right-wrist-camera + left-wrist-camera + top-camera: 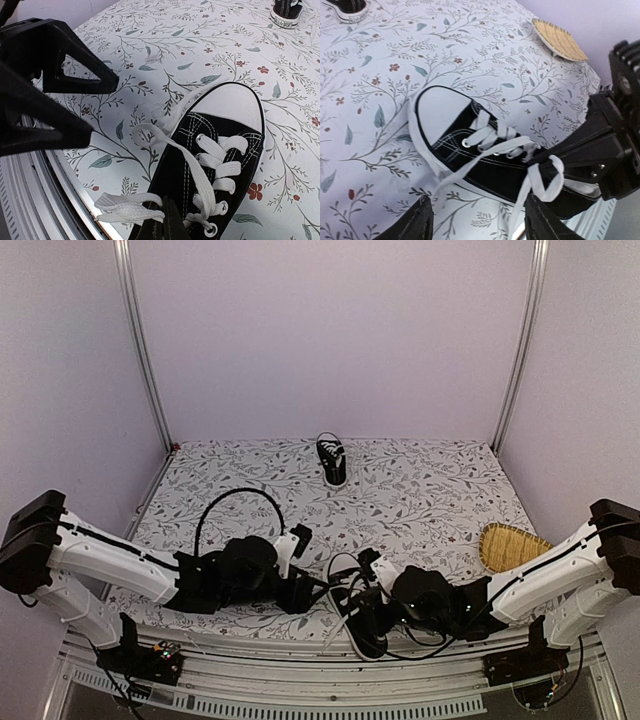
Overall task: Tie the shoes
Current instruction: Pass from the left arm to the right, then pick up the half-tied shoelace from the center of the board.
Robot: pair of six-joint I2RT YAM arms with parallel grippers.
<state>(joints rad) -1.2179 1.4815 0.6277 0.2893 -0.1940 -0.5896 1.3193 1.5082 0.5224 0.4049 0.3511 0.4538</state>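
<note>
Pressed together at the bottom edge of its own wrist view, the right tool [167, 217] pinches a white lace [127, 209] of the near shoe [215, 150]; how much lace sits between the pads is hidden. That shoe lies on the counter [430, 490] at its front edge, toe toward the back, with its laces loose and trailing over the cloth. Its heel is cut off in the right wrist view, and from above the shoe is mostly covered by the right tool. The left tool [477, 212] hangs just beside the shoe with its jaws spread; only the finger ends show in its own view.

The far shoe [332, 461] stands well apart near the back of the counter. It is too small to tell how its laces lie, and the frame edge crops it in both wrist views. A woven tray [512, 545] lies at the counter's right side, partly behind the right arm.

Grey leafy sprigs and small red flowers are printed on the cloth that covers the counter. Plain lilac walls [330, 330] and two metal posts [140, 350] enclose it.
</note>
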